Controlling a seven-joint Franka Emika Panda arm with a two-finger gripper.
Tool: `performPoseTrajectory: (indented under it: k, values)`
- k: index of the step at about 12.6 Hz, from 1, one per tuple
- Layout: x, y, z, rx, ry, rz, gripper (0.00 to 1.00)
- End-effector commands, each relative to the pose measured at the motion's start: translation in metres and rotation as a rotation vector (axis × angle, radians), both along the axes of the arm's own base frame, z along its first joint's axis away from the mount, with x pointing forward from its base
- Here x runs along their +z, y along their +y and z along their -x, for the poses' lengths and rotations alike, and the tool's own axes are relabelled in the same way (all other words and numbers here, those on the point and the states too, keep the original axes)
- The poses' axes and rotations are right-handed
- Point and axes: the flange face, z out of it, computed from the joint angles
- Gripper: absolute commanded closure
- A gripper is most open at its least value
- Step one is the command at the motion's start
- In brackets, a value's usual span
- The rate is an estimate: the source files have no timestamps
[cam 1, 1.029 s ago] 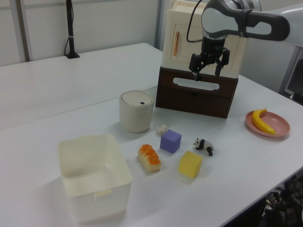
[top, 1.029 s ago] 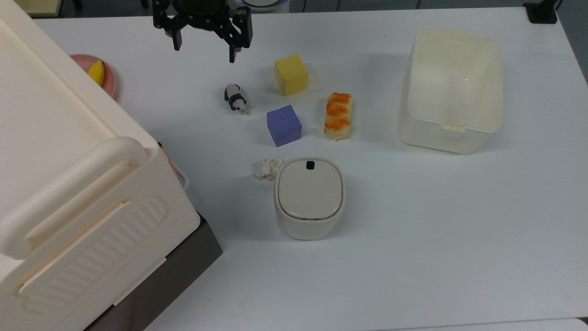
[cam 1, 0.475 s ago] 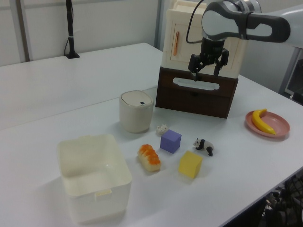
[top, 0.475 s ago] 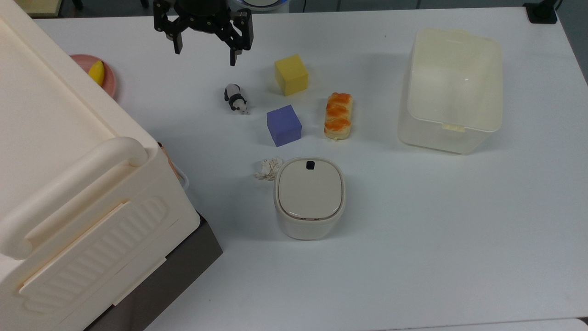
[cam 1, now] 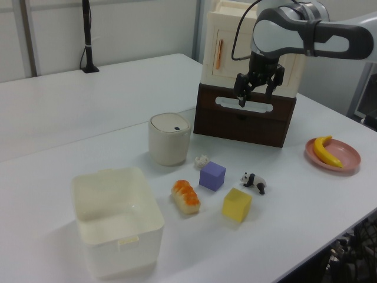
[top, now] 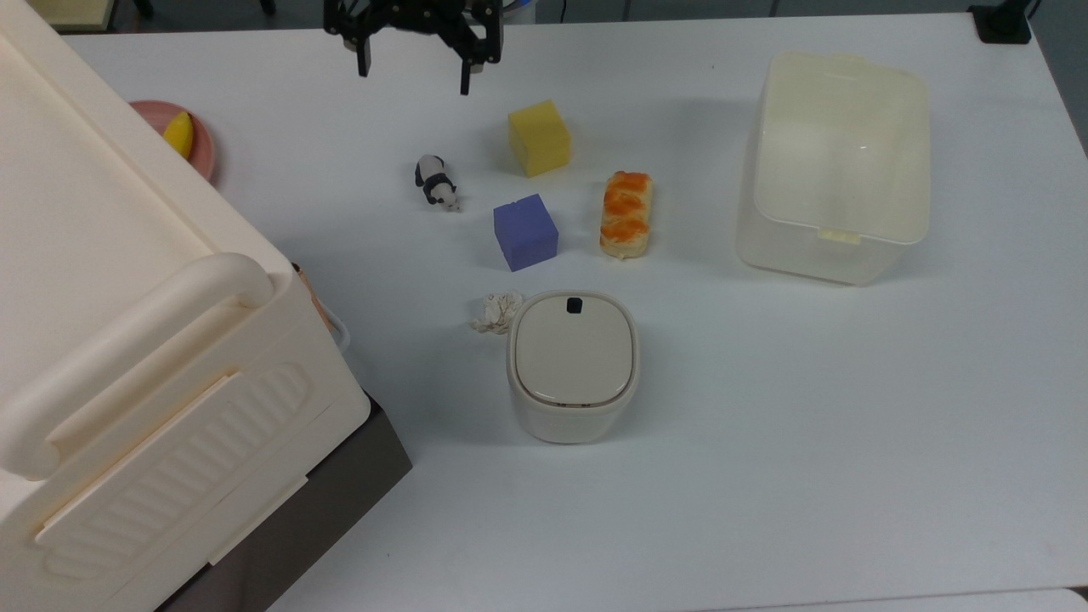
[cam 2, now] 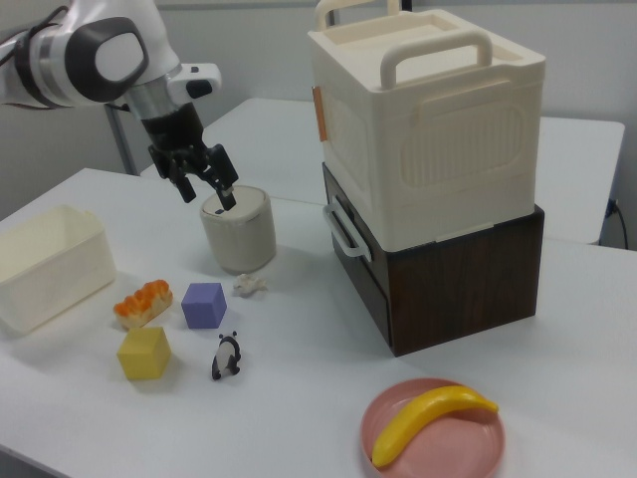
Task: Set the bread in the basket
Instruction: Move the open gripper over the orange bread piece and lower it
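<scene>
A white table [top: 765, 425] seen from above. The black two-finger gripper [top: 415, 75] hangs in the air at the top view's 12 o'clock edge, jaws spread wide and holding nothing. In the left view the gripper [cam 1: 254, 99] hangs high in front of the brown cabinet [cam 1: 244, 121].

The bread [top: 626, 213], a small braided toy loaf with a glossy orange top, lies flat on the table just right of centre, its long side running from 12 to 6 o'clock in the top view. It is well apart from the gripper.

The basket [top: 837, 229], a translucent cream tub, stands at the bread's 3 o'clock, near but not touching, with nothing inside.

A purple cube [top: 525, 231] sits just beside the bread at its 9 o'clock. A yellow foam cube [top: 539, 138] sits at the bread's 10 o'clock. A toy panda [top: 436, 182] lies farther toward 9 o'clock. A lidded bin [top: 573, 365] with a black button stands at the bread's 7 o'clock, with a small crumpled white object [top: 496, 312] beside it.

A large cream ribbed crate [top: 127, 357] rests on the brown cabinet at the top view's left. A banana [cam 2: 430, 422] lies on a pink plate [cam 2: 398, 453] in the right view.
</scene>
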Motion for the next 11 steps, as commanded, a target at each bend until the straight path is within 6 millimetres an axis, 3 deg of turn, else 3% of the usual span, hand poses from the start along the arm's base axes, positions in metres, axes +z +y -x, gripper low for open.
performPoseTrajectory:
  k: [1, 5, 6, 9, 11]
  values:
    - [0.011, 0.027, 0.04, 0.065, -0.041, 0.031, 0.0]
    - [-0.006, 0.081, 0.066, 0.177, -0.011, 0.038, 0.0]
    - [-0.01, 0.093, 0.066, 0.205, -0.026, 0.034, 0.0]
    - [-0.046, 0.132, 0.058, 0.302, -0.083, 0.014, 0.0]
    - [-0.058, 0.135, 0.052, 0.422, -0.054, 0.028, 0.0]
